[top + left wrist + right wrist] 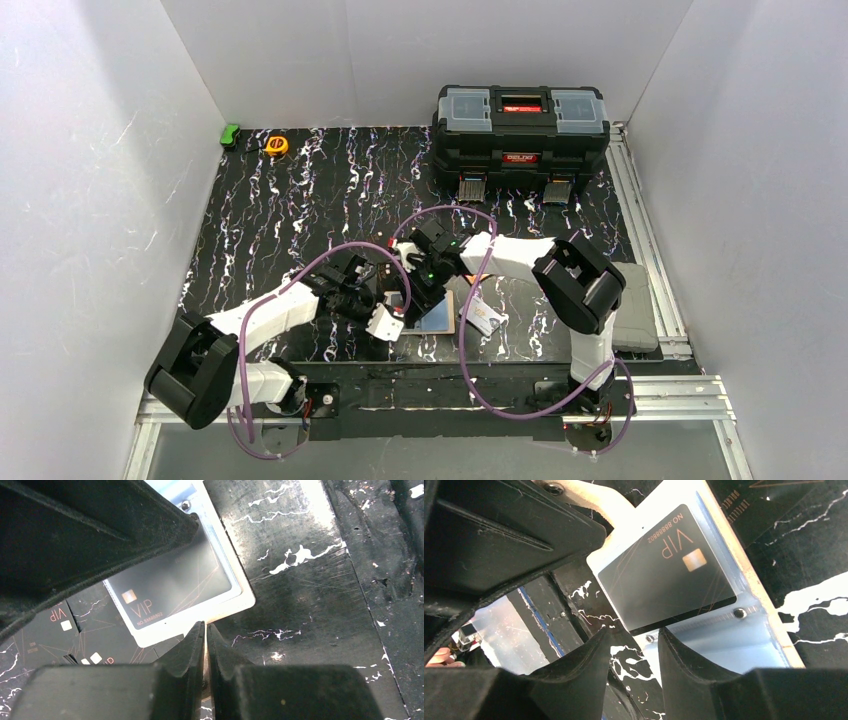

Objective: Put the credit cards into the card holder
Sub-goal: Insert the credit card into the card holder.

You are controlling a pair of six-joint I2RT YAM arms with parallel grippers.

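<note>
The card holder (441, 320) lies open on the table, cream outside (239, 607) and pale blue inside (724, 645). A dark credit card marked VIP (170, 587) sits in its clear pocket (669, 570). My left gripper (206, 626) is shut on the holder's cream edge, a thin sliver of which shows between the jaws. My right gripper (636, 632) hovers open just over the holder's blue inside, nothing between its fingers. Two more dark VIP cards (55, 625) (100, 652) lie on the table beside the holder. A silver-white card (485, 318) lies to its right.
A big black toolbox (520, 125) stands at the back right. A yellow tape measure (276, 145) and a small green object (230, 133) sit at the back left corner. A grey pad (632, 300) lies at the right edge. Both arms crowd the holder.
</note>
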